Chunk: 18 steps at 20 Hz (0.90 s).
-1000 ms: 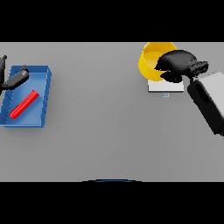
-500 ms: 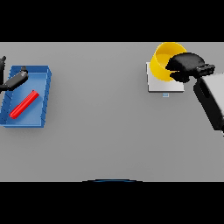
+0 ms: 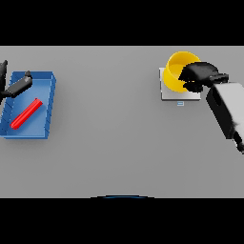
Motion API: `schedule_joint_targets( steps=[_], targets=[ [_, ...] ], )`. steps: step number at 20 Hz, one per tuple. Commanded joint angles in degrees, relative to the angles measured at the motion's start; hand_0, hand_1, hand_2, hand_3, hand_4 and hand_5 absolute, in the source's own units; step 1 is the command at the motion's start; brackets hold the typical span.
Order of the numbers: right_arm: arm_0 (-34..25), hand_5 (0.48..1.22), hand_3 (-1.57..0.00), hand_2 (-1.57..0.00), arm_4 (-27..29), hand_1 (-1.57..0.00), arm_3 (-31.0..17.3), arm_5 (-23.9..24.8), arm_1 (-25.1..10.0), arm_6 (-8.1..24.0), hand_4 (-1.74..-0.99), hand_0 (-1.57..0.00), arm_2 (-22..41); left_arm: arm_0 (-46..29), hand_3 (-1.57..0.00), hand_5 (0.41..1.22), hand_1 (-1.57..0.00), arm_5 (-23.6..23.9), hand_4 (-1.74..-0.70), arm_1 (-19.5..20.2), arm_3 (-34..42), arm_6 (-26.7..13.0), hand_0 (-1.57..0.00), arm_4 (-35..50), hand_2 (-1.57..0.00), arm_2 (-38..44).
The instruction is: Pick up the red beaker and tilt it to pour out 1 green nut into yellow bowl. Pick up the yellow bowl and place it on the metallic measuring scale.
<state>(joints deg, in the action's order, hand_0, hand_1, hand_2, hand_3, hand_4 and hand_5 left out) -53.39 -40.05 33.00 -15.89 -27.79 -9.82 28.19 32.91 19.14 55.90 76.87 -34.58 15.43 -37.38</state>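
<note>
The yellow bowl (image 3: 175, 72) sits upright over the metallic scale (image 3: 167, 95) at the table's far right, covering the scale's back part. My right hand (image 3: 200, 75) grips the bowl's right rim, with fingers curled over the edge. The red beaker (image 3: 26, 113) lies on its side in the blue tray (image 3: 47, 129) at the far left. My left hand (image 3: 17, 86) hovers above the tray's back left corner, fingers straight and holding nothing. I see no green nut; the hand hides part of the bowl's inside.
The scale's small display tab (image 3: 180, 103) sticks out at its front edge. My right forearm (image 3: 228, 110) slants in from the right edge, just right of the scale.
My right hand has carried the bowl rightward and lowered it slightly onto the scale. The left hand, beaker and tray have not moved.
</note>
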Motion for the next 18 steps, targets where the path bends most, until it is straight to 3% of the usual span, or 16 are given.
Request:
schedule_joint_targets(
  steps=[1,2,3,4,6,9,13,18],
  targets=[
    [-0.17,1.221,-1.17,-1.57,0.47,-1.41,-0.40,-0.60,0.07,0.49,-1.728,-1.54,-0.25,-0.09,0.00,0.740,0.00,-0.19,-0.81,0.08,-0.46,0.13,0.00,-0.11,0.00,-0.04],
    [-0.25,1.221,-1.02,-1.50,1.00,-1.44,-0.38,-1.31,0.19,1.04,-1.659,-1.54,-0.58,0.42,0.00,0.745,0.00,-0.23,-0.81,-0.28,-0.99,0.29,0.00,-0.04,0.00,0.18],
    [-0.44,1.134,-0.91,-1.35,1.27,-1.35,-0.63,-2.00,0.27,1.87,-1.596,-1.52,-0.70,-0.23,0.00,0.745,0.00,0.14,-0.81,-0.32,-0.43,0.27,0.00,-0.26,0.00,-0.24],
    [-0.80,1.053,-0.82,-1.13,1.46,-1.08,-1.31,-2.24,0.42,1.96,-1.548,-1.22,-0.95,0.36,0.00,0.744,0.00,-0.06,-0.81,-0.12,-0.93,-0.37,0.00,0.02,0.00,-0.26],
    [-1.43,0.928,-0.71,-0.81,1.30,-0.69,-2.67,-2.70,0.68,0.56,-1.470,-0.78,-0.79,0.72,0.00,0.745,0.00,-0.31,-0.81,-0.46,-1.16,-0.28,0.00,0.23,0.00,-0.27],
    [-2.34,0.821,-0.60,-0.52,1.00,-0.35,-4.58,-2.77,1.21,-0.16,-1.410,-0.40,-0.75,1.19,0.00,0.738,0.00,-0.83,-0.81,-0.91,-2.56,0.20,0.00,-0.24,0.00,-0.53],
    [-2.79,0.755,-0.47,-0.29,-0.08,-0.14,-6.68,-2.98,1.39,-2.68,-1.356,-0.16,0.29,1.08,0.00,0.736,0.00,-0.67,-0.81,-1.36,-3.17,0.71,0.00,0.02,0.00,-0.27],
    [-3.60,0.733,-0.35,-0.12,-0.80,-0.05,-7.31,-3.59,1.61,-2.80,-1.308,-0.05,0.94,1.66,0.00,0.734,0.00,-1.05,-0.82,-1.24,-3.21,0.91,0.00,0.35,0.00,0.11]
  ],
)
